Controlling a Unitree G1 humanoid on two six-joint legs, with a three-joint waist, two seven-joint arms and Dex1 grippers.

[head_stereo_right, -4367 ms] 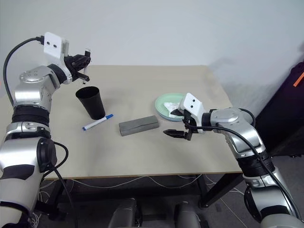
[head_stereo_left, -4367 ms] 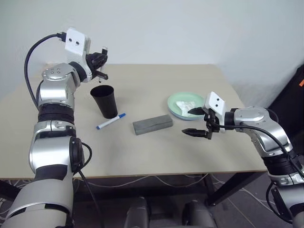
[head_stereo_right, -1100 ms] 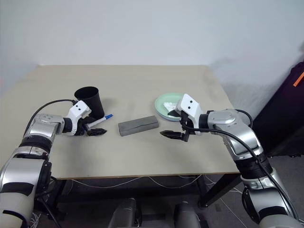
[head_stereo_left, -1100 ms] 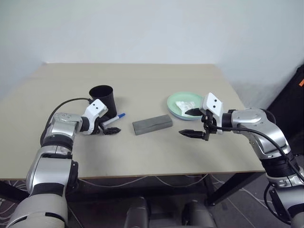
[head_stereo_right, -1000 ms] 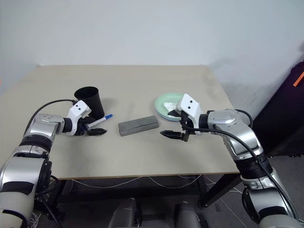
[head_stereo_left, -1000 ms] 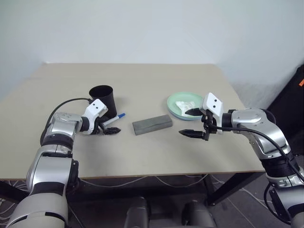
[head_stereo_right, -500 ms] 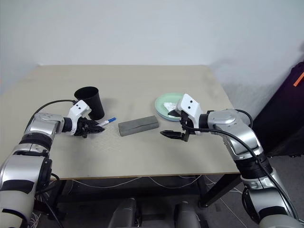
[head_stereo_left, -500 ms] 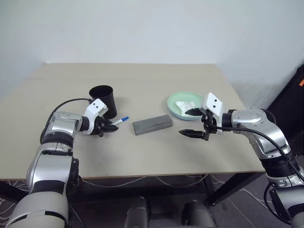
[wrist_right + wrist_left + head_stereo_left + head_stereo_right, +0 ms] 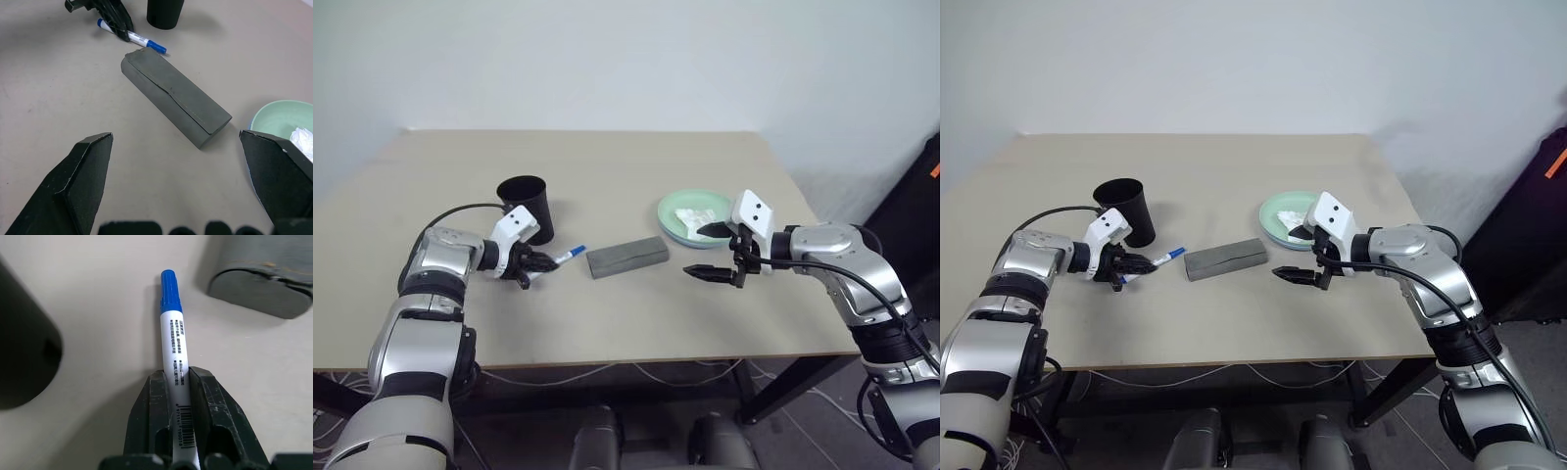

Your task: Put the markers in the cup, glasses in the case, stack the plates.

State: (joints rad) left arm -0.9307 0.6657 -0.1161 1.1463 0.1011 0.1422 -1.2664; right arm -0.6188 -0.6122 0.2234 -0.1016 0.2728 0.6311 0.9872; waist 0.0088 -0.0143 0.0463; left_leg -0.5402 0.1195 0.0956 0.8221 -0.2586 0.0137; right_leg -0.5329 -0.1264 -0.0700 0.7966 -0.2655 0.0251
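Observation:
My left gripper [image 9: 540, 262] is shut on the white barrel of a blue-capped marker [image 9: 171, 333], low over the table. The marker's cap points toward the grey case [image 9: 626, 257], which lies shut in the middle of the table. The black cup [image 9: 526, 208] stands upright just behind my left hand. My right gripper [image 9: 708, 252] hovers open, holding nothing, between the case and the mint green plate [image 9: 668, 210]. A crumpled white tissue [image 9: 695, 213] lies in that plate. The glasses are hidden from me.
The beige table [image 9: 607, 166] has bare surface behind the cup and case and along its front edge. A dark object [image 9: 925, 176] stands off the table at the far right.
My left gripper has shut on the marker. The blue cap end has shifted slightly away from the cup toward the case. My right arm has stayed still.

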